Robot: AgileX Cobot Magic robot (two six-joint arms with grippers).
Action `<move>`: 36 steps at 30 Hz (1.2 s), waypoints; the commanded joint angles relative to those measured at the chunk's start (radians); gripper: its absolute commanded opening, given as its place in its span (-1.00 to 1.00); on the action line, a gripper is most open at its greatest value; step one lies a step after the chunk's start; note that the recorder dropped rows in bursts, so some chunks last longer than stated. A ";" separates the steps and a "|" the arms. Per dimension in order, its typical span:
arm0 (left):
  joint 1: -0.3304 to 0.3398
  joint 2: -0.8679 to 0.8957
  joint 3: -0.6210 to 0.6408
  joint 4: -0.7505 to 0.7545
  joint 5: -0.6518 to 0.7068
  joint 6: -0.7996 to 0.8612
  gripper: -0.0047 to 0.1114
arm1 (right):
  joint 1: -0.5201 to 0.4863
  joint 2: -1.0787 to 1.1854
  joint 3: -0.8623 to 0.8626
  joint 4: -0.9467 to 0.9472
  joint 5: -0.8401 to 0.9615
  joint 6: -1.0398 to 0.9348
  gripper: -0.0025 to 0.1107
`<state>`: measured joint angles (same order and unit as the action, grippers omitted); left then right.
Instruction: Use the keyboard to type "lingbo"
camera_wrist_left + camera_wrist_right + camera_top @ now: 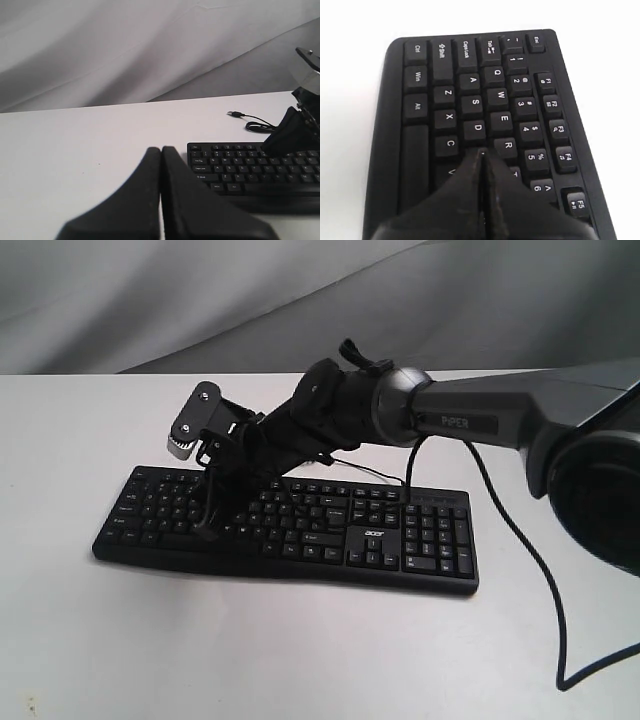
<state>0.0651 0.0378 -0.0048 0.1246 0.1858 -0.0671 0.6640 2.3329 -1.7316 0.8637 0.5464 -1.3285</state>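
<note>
The long black keyboard [330, 540] lies across the white table, its small acer logo [367, 535] right of the middle. My right arm reaches over it from the right. The right gripper [207, 528] is shut and points down onto the left half of the keys. In the right wrist view the right gripper [481, 152] has its tips on the key between D, C, R and V of the keyboard [390, 150], hiding that key. The left gripper [161, 149] is shut and empty, over bare table beside the keyboard's [250, 170] end. It does not show in the exterior view.
The keyboard's thin cable [355, 470] runs behind it and ends in a loose USB plug [233, 114] on the table. A thicker black arm cable [545, 580] loops over the table at the right. A grey cloth backdrop [200, 300] hangs behind the table.
</note>
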 commanded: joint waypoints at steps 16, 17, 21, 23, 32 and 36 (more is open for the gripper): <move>-0.007 0.001 0.005 0.000 -0.002 -0.002 -0.91 | 0.002 0.037 -0.015 0.011 -0.021 0.009 -0.96; -0.007 0.001 0.005 0.000 -0.002 -0.002 -0.91 | 0.002 0.037 -0.015 0.011 -0.021 0.009 -0.96; -0.007 0.001 0.005 0.000 -0.002 -0.002 -0.91 | 0.002 0.048 -0.015 0.026 -0.035 0.006 -0.96; -0.007 0.001 0.005 0.000 -0.002 -0.002 -0.91 | 0.002 0.048 -0.015 0.026 -0.037 0.006 -0.96; -0.007 0.001 0.005 0.000 -0.002 -0.002 -0.91 | 0.002 0.045 -0.015 0.031 -0.038 0.001 -0.96; -0.007 0.001 0.005 0.000 -0.002 -0.002 -0.91 | 0.002 0.047 -0.015 0.033 -0.038 0.001 -0.96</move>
<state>0.0651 0.0378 -0.0048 0.1246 0.1858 -0.0671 0.6666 2.3805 -1.7408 0.8854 0.5130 -1.3205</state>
